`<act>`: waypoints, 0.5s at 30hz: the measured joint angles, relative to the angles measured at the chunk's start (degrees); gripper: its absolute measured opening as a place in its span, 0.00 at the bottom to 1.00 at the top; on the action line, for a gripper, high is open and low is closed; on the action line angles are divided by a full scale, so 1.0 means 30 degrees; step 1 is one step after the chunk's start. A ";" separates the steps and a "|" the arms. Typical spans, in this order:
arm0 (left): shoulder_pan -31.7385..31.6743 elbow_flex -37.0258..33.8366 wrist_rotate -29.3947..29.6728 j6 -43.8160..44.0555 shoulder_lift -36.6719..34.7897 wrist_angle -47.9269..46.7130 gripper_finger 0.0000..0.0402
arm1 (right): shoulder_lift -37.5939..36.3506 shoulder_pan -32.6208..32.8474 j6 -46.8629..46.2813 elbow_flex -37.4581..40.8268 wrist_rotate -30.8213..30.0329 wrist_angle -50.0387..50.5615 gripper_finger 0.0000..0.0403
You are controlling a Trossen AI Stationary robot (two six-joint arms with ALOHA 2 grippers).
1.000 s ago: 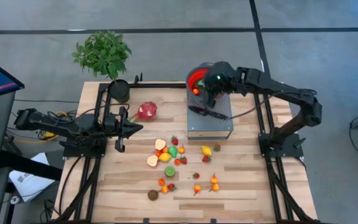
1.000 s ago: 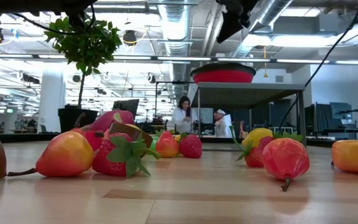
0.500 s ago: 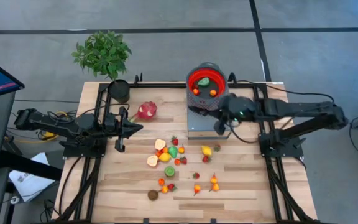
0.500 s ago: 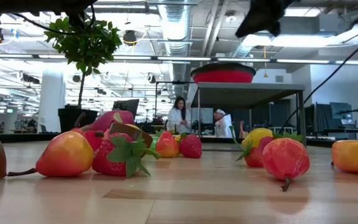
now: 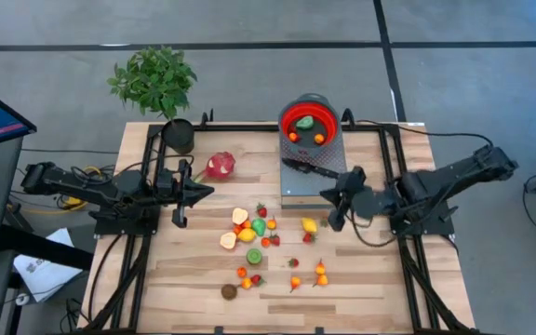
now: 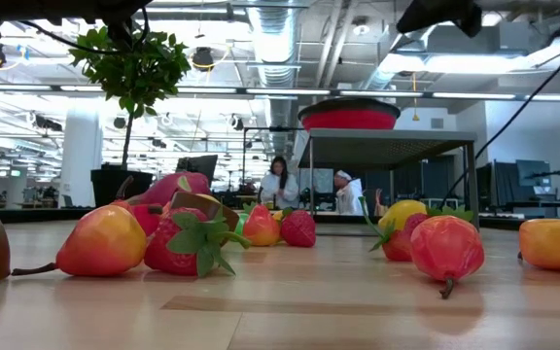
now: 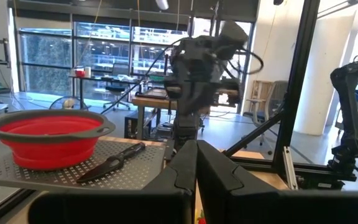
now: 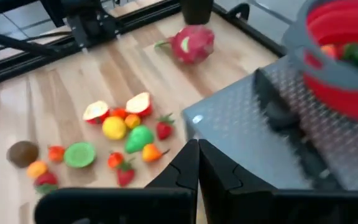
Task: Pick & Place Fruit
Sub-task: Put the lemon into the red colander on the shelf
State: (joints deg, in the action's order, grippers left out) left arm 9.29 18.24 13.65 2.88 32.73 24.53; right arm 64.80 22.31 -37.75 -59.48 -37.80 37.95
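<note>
Fruit lies scattered mid-tabletop; dragon fruit stem toward the left edge. Right end effector, pressed together, is held empty.

A robotics lab or workshop: exposed ceiling ducts at the top of the low view, workbenches mid-frame, people standing at centre, and concrete floor around the wooden table.

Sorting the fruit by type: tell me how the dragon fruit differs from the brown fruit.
The dragon fruit is pink-red with green tips; the brown fruit is plain brown. The dragon fruit is clearly larger. It lies near the table's far side, by the plant pot; the brown fruit sits at the near edge of the scattered pile. Both rest on the wooden table, untouched.
</note>
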 joint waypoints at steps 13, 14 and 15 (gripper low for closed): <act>0.0004 0.0000 0.0000 0.0201 0.0004 -0.0004 0.01 | 0.3939 0.3617 -0.7776 -0.0018 -0.0430 0.0817 0.00; 0.0000 0.0000 -0.0003 0.0201 0.0000 0.0000 0.01 | 0.4161 0.3735 -0.8519 -0.0014 -0.0411 0.1002 0.00; 0.0004 0.0000 -0.0002 0.0201 0.0000 -0.0002 0.01 | 0.4356 0.3830 -0.9242 -0.0028 -0.0392 0.1143 0.00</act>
State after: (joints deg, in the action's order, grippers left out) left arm 9.30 18.24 13.64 3.49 32.73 24.53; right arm 77.87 33.80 -65.48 -59.57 -38.98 41.38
